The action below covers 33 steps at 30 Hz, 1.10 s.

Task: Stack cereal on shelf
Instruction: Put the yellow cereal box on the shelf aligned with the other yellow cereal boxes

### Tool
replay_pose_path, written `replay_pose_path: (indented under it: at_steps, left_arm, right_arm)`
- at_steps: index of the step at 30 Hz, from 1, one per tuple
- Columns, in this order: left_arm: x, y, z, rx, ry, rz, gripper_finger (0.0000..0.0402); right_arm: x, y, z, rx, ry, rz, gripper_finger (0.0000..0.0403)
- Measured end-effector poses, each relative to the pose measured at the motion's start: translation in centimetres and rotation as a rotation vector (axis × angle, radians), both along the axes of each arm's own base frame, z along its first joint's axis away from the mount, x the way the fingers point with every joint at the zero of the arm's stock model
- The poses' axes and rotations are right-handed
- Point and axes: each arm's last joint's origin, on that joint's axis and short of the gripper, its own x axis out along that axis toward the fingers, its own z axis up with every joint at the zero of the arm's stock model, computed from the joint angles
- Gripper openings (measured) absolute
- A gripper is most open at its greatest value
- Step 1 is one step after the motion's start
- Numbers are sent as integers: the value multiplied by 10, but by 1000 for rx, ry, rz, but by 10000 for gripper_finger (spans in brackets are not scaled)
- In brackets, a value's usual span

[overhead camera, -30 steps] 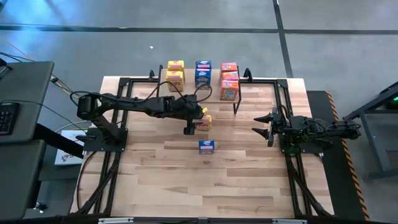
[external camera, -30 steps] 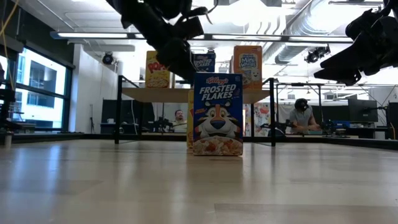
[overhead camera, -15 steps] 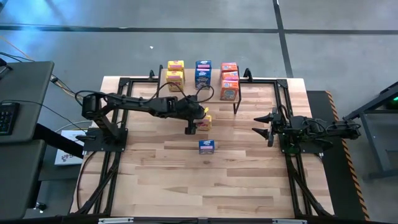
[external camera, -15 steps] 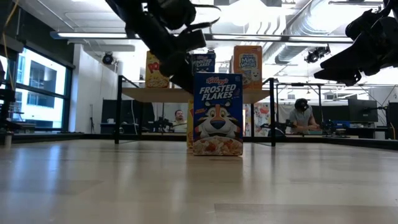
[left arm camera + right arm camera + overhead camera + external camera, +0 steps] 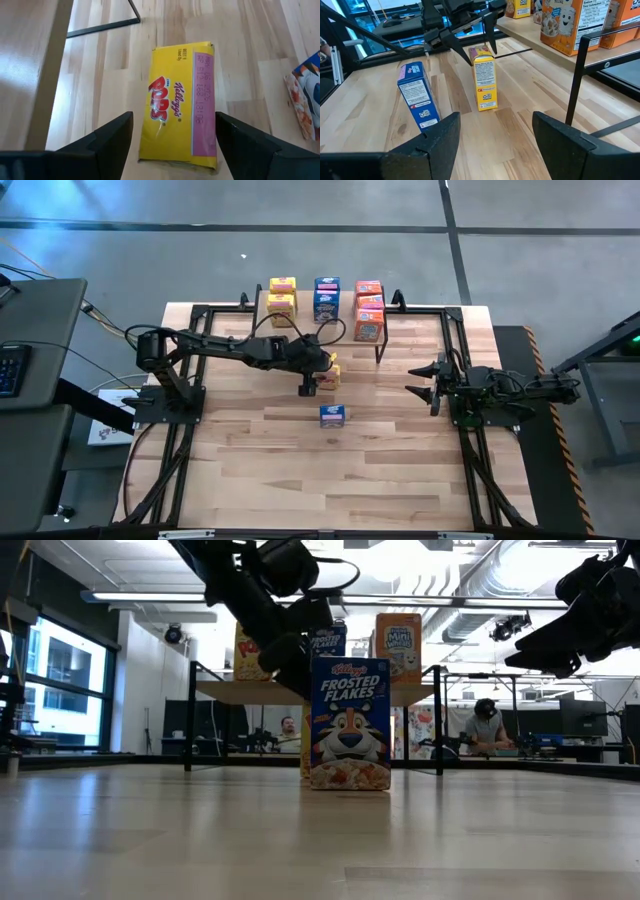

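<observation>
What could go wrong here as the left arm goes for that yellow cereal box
The left gripper hangs open over the upright yellow Pops box, which stands tall and narrow on the table; an off-centre finger may tip it. The blue Frosted Flakes box stands apart but close by, so a toppling box or a wide swing might knock it. The shelf already carries boxes, so placing this one may bump them. The right gripper waits at the side.

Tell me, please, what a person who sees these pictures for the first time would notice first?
The eye goes first to the left hand, open just above the top of a yellow cereal box standing upright on the table in front of the shelf. Next is the blue cereal box, standing alone nearer the table's middle and in the middle of the low view. The right hand waits at the table's right side.
</observation>
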Motion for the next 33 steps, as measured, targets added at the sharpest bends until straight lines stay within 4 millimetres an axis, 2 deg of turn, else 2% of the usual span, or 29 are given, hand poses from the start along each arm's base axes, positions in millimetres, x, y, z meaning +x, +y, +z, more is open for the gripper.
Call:
replay_pose_path:
  at_steps: [17, 25, 33]
  left_arm:
    - [-1, -2, -2, -25, 19, -19, 192]
    - [-4, -3, -2, -51, 41, -26, 186]
    - [-15, -7, 16, -44, 32, -29, 186]
  right_arm:
    - [0, 0, 0, 0, 0, 0, 240]
    - [0, 0, 0, 0, 0, 0, 240]
    - [0, 0, 0, 0, 1, 0, 240]
